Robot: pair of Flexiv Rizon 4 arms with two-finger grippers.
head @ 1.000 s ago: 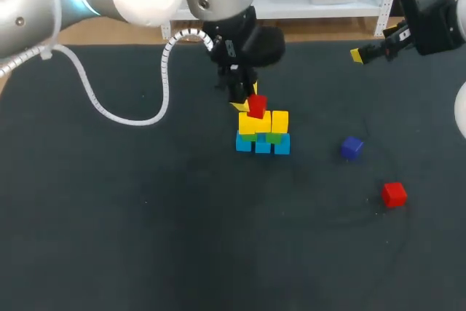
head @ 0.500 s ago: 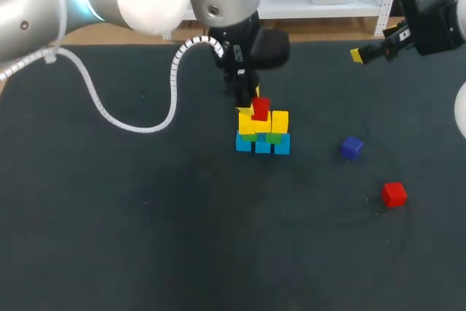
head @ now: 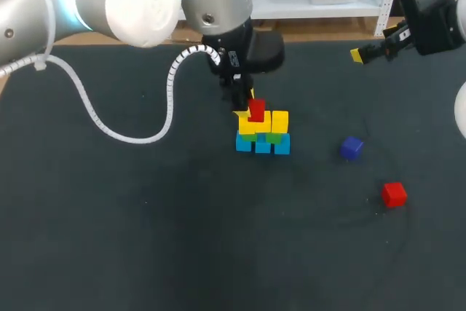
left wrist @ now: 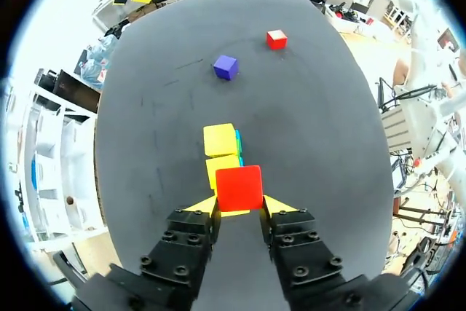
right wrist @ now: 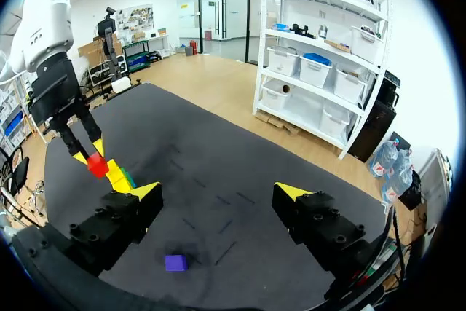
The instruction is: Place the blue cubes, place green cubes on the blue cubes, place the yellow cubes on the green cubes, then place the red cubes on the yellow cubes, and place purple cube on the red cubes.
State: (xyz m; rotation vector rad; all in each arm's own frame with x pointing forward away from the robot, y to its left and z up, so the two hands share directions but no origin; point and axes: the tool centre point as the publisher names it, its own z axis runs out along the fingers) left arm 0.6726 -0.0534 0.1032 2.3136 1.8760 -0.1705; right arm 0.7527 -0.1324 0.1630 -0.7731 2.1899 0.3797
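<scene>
Over dark table, red cube in left gripper half-covers yellow cube.

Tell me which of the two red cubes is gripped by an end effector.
The red cube over the stack, clamped by the left end effector. The other red cube lies free on the table, near the purple cube.

The red cube clamped in my left end effector covers most of the nearer yellow cube, so I cannot tell whether they touch. Green cubes show only as slivers under the yellow ones (even from overhead). My right arm runs off the head view's edge.
</scene>
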